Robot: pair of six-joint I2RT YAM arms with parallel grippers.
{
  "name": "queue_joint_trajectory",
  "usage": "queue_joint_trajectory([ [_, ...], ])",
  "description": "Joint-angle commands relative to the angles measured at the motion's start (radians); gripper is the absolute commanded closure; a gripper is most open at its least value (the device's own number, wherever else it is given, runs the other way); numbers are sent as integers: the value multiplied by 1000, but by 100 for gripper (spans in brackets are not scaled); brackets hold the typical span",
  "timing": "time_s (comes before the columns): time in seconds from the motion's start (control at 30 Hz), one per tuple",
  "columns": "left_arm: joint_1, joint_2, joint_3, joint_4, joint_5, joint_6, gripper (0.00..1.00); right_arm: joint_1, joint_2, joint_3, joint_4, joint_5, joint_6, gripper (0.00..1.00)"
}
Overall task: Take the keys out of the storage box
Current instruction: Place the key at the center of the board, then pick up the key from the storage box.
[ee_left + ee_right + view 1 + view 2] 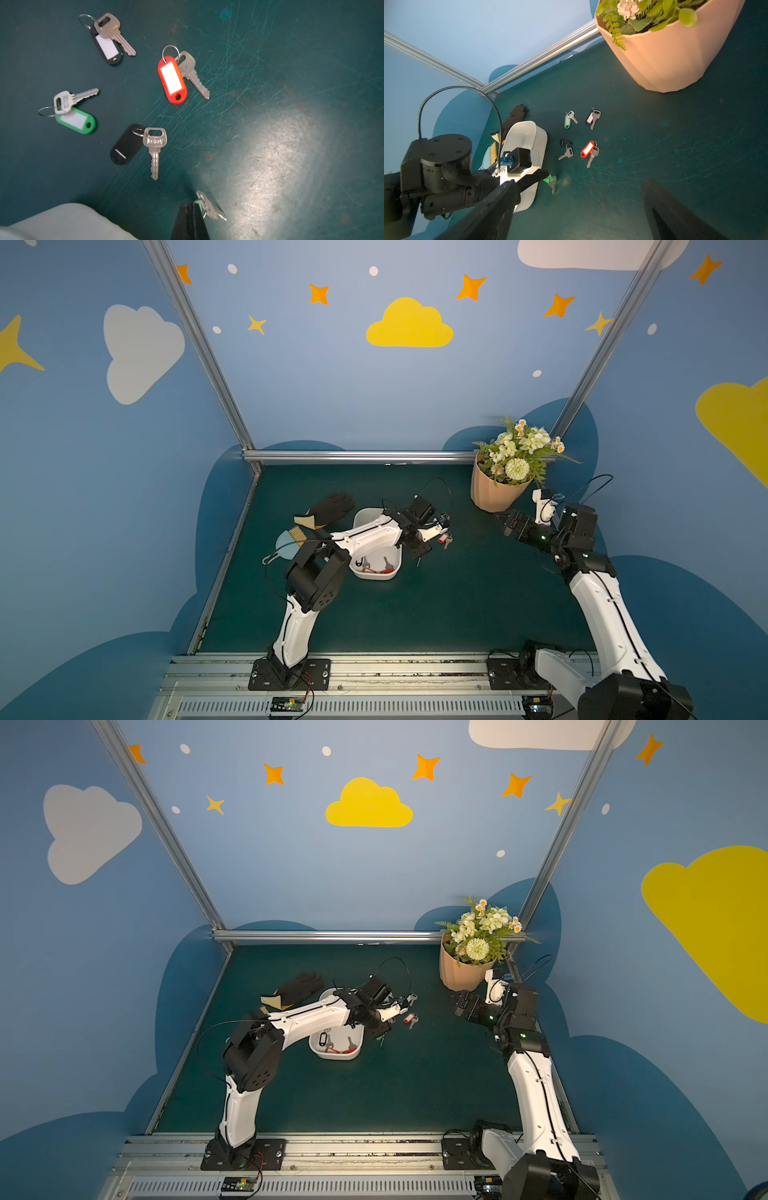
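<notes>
1. The left gripper [190, 206] is clamped on a green-tagged key [209, 207]. The key is pinched at its tag and hangs free above the mat [270, 83], probably to be laid down.
2. Ahead of these jaws, four keys [172, 80] are spread apart on the mat.
3. Beside them, more keys [332, 1050] are seen in the box [527, 133].
4. The right gripper [500, 524] is held wide apart and empty, well aside.

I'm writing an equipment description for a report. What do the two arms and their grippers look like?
Both the left arm and right arm have white shell links joined by black round joint housings on black base plates. A thin black cable loops over each wrist. The left gripper and right gripper have black tapering fingers; a white mount sits by each wrist.
</notes>
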Motion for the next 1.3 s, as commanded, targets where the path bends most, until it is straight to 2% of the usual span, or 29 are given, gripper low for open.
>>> queue_joint_trajectory([
  [0.0, -3, 33, 38, -18, 30, 7, 97, -5, -11, -11, -8, 4, -12, 2],
  [0.3, -4, 78, 71, -18, 61, 0, 95, -8, -20, -10, -10, 0, -15, 2],
  [0.47, -4, 47, 77, -11, 86, -9, 68, -8, -18, 0, -12, -8, -23, 2],
  [0.63, 1, -58, 43, -7, 71, -27, 56, -3, 3, 37, -31, -54, -48, 2],
  [0.77, 28, -201, -57, 34, 63, -83, 50, 25, 43, 88, -87, -84, -71, 2],
  [0.87, 71, -333, -154, 70, 66, -158, 43, 90, 77, 122, -128, -58, -93, 3],
  [1.03, 180, -533, -301, 109, 31, -366, 35, 244, 188, 216, -208, 21, -98, 7],
  [1.27, 372, -705, -505, 109, 83, -695, 33, 543, 431, 401, -309, 168, -114, 16],
])
